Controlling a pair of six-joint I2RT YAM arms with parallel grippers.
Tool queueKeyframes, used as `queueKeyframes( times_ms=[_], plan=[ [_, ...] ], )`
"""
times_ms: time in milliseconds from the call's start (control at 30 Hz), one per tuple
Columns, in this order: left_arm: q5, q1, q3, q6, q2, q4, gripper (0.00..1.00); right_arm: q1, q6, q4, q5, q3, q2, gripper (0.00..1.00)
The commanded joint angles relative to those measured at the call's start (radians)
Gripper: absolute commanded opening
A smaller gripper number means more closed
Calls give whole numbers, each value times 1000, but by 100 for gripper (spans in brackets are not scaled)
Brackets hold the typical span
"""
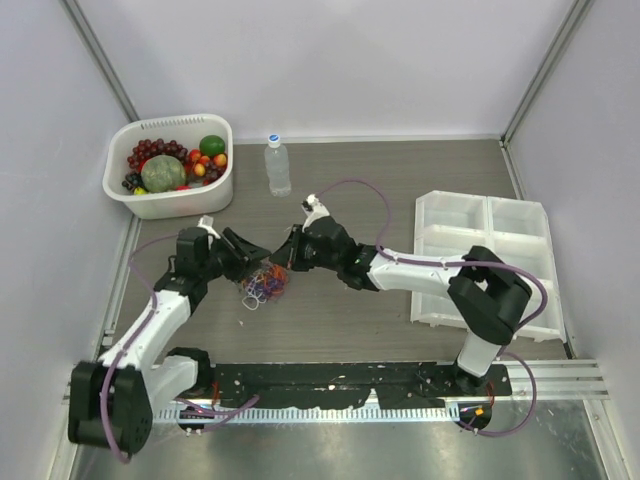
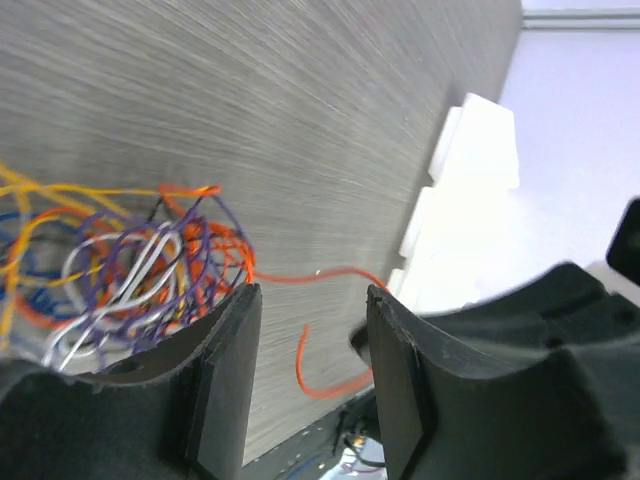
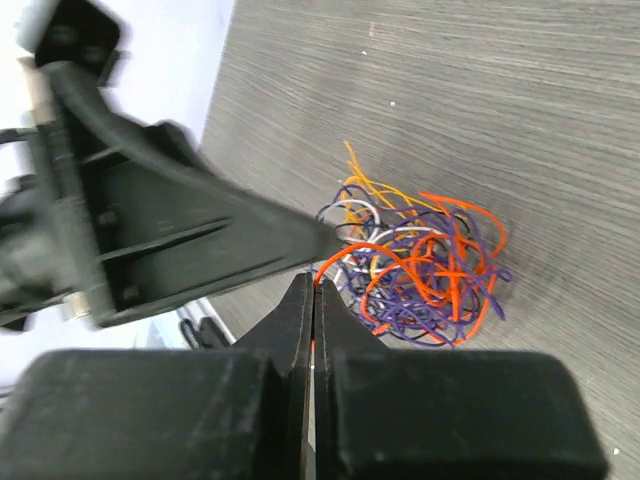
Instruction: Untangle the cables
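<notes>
One white basket [image 1: 120,190] of fruit sits far left at the back of the table [image 1: 400,170], with a clear bottle [image 1: 277,165] standing beside it; neither matters to me here. Next along is my left gripper [image 1: 243,268], held well above the table at the left edge of the cables [image 1: 266,284]. Its jaws stand apart with nothing between them, and in its wrist view a single orange strand runs across just beyond the tips.

The cables lie on the table in one small, loose clump between the two grippers: purple, orange, white, yellow and a little blue, all looped through each other. I judge them nearly weightless, soft and springy, so a pull on one strand could drag the whole clump along instead of freeing it. I would take a loose end or an outer loop, such as that stray orange tail, and pin the clump with the other hand.

My right gripper [image 3: 313,285] is at the clump's right side, fingers pressed flat together. An orange loop meets the tips, but I cannot tell whether it is nipped.

Far right, well apart, lies a white compartment tray [image 1: 487,225].
</notes>
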Motion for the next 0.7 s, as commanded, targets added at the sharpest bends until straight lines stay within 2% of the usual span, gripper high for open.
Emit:
queueKeyframes(
  times_ms=[0,100,200,300,433,533,667],
  plan=[
    [163,-12,-73,-180,176,402,52,11,60,181,-57,-11,-97,1],
    [203,-17,-122,-188,305,510,53,11,43,162,-68,36,-129,1],
    [178,-15,-159,-144,431,538,52,11,8,75,-60,108,-174,1],
    [178,5,-196,-142,524,594,48,11,-87,-104,-44,278,-255,1],
    [191,12,-225,-170,563,686,47,15,-253,-348,36,567,-350,1],
    [169,15,-225,-147,555,673,48,14,-345,-422,56,743,-427,1],
    [152,19,-210,-125,534,628,49,14,-416,-468,118,874,-478,1]
  ],
)
